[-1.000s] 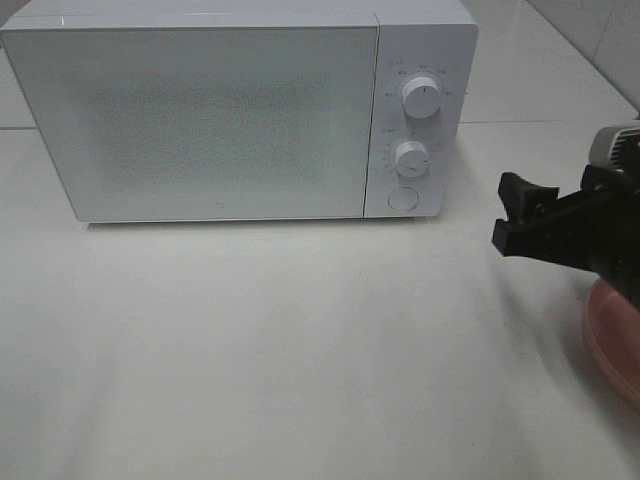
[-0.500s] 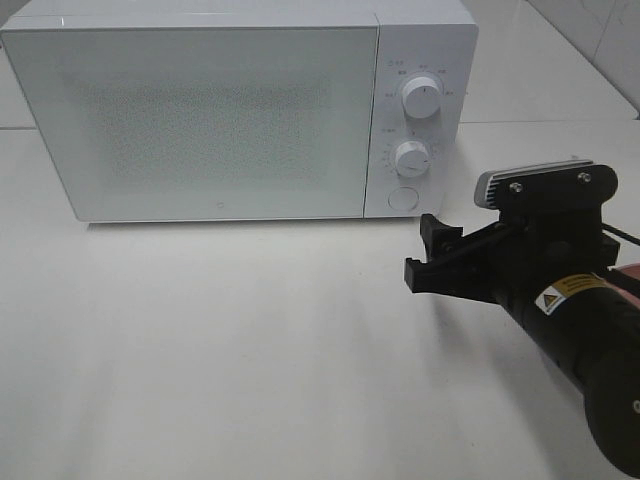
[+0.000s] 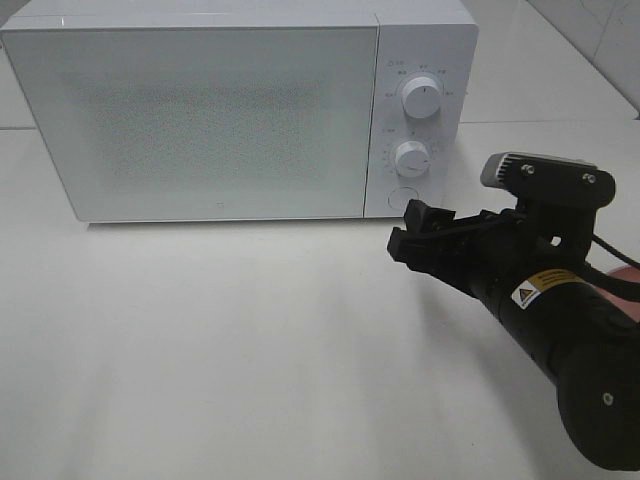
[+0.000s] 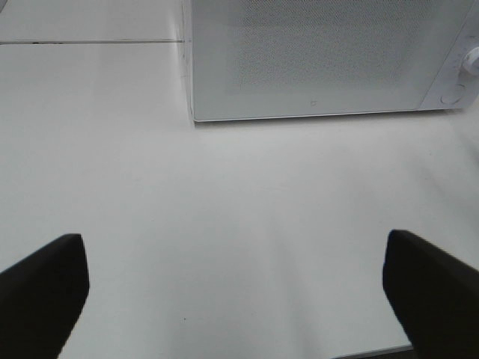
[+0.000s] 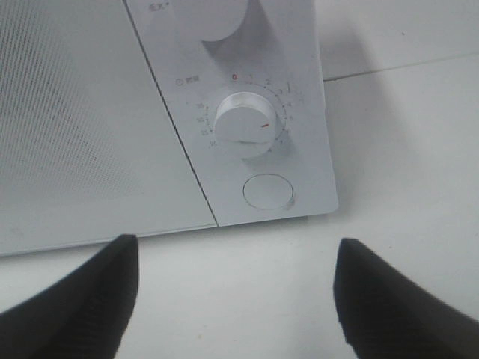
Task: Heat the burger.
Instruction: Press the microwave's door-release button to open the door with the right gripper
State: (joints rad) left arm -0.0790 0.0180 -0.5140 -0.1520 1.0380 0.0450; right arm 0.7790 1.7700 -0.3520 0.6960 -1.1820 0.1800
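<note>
1. Right pincer (image 5: 236,247) stood released, jaws apart and holding nothing, just before the microwave's (image 3: 200,110) round button (image 5: 269,191). The left pincer (image 4: 232,241) gaped wide over the white table (image 3: 250,340).
2. Warning sticker (image 3: 535,291) on the right arm (image 3: 580,360) was yellow and black, its print too small to read.
3. Pink plate (image 3: 628,278) peeked out at the table's right edge; the burger showed in no view.
4. Lower dial (image 5: 245,124) bore a red 0, then 1 and 2.
5. White tiles (image 3: 600,40) lay beyond the far right corner.
</note>
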